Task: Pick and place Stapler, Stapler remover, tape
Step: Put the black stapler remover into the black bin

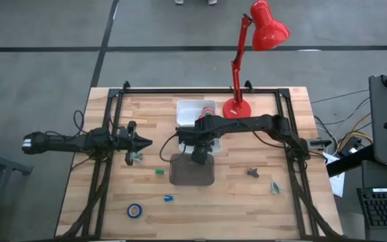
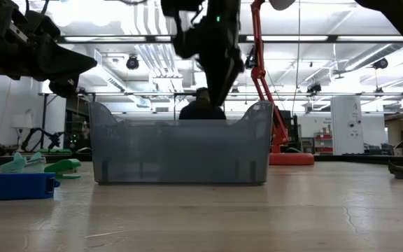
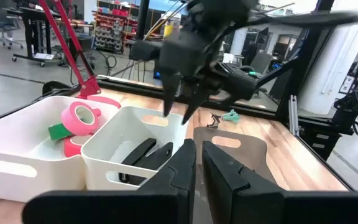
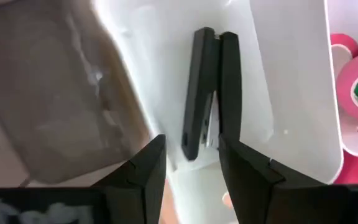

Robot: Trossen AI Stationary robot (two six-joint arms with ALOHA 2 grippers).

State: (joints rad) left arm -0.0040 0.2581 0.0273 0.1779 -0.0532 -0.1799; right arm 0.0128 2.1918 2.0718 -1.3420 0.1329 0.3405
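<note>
The black stapler (image 4: 205, 93) lies flat on the floor of a white bin (image 1: 188, 109), also seen in the left wrist view (image 3: 143, 154). Pink (image 3: 79, 117), green (image 3: 57, 131) and red tape rolls sit in the neighbouring white compartment. A blue tape roll (image 1: 134, 210) lies flat on the table near the front edge. My right gripper (image 4: 192, 155) hangs open and empty just above the stapler, fingers pointing down (image 3: 179, 99). My left gripper (image 1: 145, 142) hovers shut and empty over the table's left part.
A grey see-through bin (image 1: 192, 169) stands in front of the white bins. Staple removers (image 1: 252, 172) (image 1: 275, 187) lie on the right. Small green (image 1: 159, 172) and blue (image 1: 168, 198) pieces lie front of centre. A red desk lamp (image 1: 237, 106) stands behind.
</note>
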